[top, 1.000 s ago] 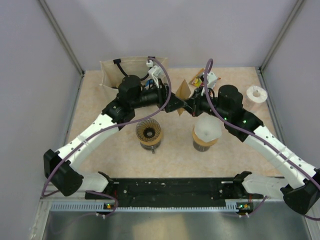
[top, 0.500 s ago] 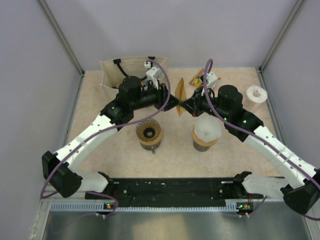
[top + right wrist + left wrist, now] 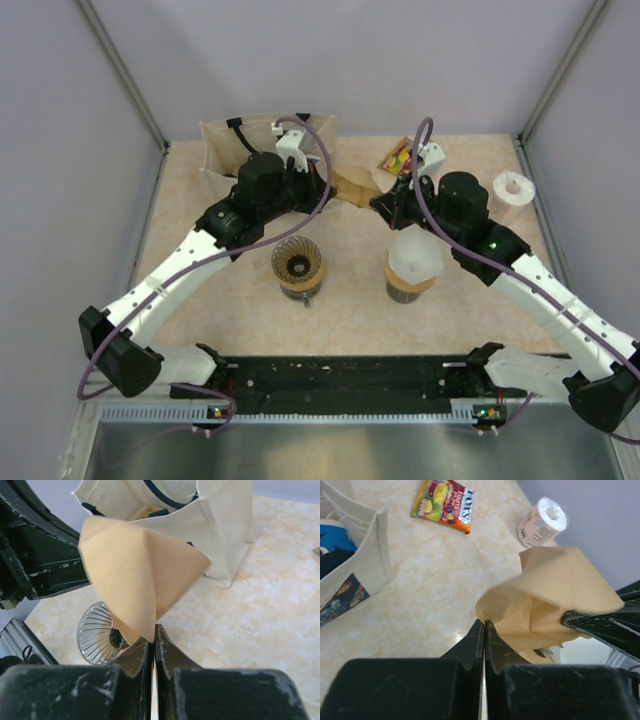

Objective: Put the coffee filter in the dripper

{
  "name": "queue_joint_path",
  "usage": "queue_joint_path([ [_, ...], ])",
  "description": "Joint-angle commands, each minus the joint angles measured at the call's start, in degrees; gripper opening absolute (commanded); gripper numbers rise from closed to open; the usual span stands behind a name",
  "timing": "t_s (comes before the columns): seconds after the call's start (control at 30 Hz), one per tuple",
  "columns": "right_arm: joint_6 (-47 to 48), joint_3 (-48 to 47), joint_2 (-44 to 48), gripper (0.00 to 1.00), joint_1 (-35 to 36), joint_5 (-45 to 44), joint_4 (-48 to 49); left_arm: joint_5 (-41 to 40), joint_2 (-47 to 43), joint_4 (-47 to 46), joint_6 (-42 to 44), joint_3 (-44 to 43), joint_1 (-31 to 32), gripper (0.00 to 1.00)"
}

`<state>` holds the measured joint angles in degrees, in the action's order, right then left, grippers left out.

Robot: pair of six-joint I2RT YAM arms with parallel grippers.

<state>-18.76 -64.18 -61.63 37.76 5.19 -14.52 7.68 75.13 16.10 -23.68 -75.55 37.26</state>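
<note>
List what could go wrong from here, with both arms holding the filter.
1. The left jaws and right jaws are each shut on an edge of the paper filter; pulling apart could tear it or slip it free.
2. The filter is creased and only partly opened, so it may sit crooked in the dripper.
3. The white cone stands beside the dripper; a swinging arm might knock it.

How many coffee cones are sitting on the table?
2. The dark ribbed dripper stands near the left arm; the white translucent cone stands to its right. Others could hide in the bag.
</note>
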Motion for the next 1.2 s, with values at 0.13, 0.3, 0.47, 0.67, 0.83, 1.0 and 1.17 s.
queue_joint_path([
  [0.13, -1.4, -0.2, -2.0, 0.00, 0.6, -7.8, -0.8, -15.6, 0.1, 2.9, 0.3, -2.7, 0.0, 0.01],
  [0.3, -2.1, -0.2, -3.7, 0.00, 0.6, -6.3, 1.0, -13.7, 0.9, 3.2, -0.1, -3.2, 0.1, 0.00],
  [0.47, -1.7, -0.7, -5.4, 0.07, 0.6, -5.9, 2.5, -13.0, 2.6, 4.9, -1.0, -4.8, 0.9, 0.00],
  [0.67, -0.7, -1.6, -6.3, 0.45, 0.6, -7.7, 5.2, -14.2, 4.1, 5.3, -1.1, -6.1, 3.1, 0.00],
  [0.83, -0.1, -2.0, -7.1, 0.62, 0.6, -5.9, 7.2, -16.8, 5.5, 6.2, -1.4, -7.8, 4.7, 0.00],
  [1.0, 0.0, -3.8, -9.8, 0.63, 0.6, -5.4, 7.9, -19.4, 8.2, 8.8, -1.6, -11.2, 6.4, 0.00],
  [1.17, 0.0, -5.2, -11.6, 0.63, 0.5, -8.3, 7.8, -21.1, 11.1, 12.6, -2.2, -14.9, 7.0, 0.00],
])
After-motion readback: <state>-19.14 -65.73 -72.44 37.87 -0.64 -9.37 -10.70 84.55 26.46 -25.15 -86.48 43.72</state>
